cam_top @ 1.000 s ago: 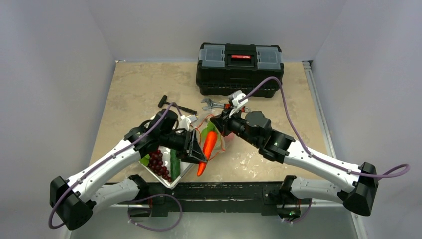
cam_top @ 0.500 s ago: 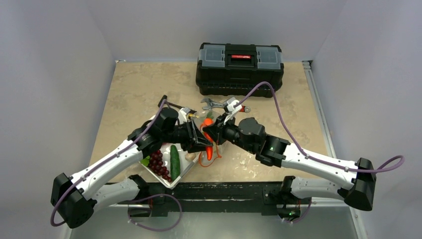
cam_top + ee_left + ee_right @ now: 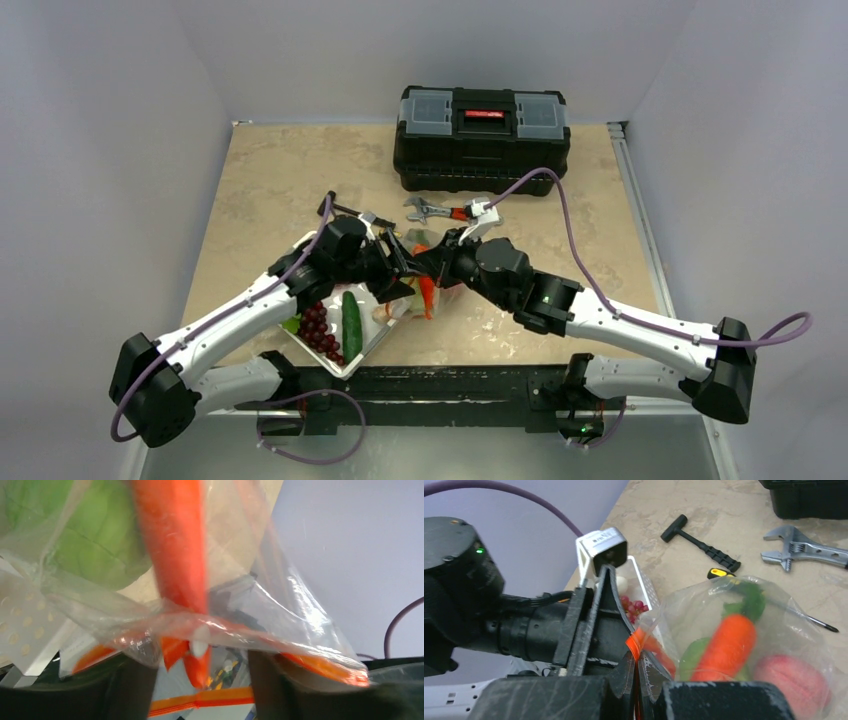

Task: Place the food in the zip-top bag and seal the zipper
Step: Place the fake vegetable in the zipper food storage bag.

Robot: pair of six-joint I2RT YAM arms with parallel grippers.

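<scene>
The bag (image 3: 784, 630) hangs from the right tool at the basket's edge, with the carrot (image 3: 729, 645) and the cabbage (image 3: 100, 540) inside. The right tool (image 3: 636, 667) is clenched on the zipper (image 3: 634, 642). The left tool (image 3: 200, 677) is released, its fingers standing wide on both sides of the carrot tip. The label (image 3: 483, 115) on the toolbox (image 3: 483, 150) is too small to read. One second ago the carrot showed at full length between the tools. Now they almost meet, and only a short part shows from above.
</scene>
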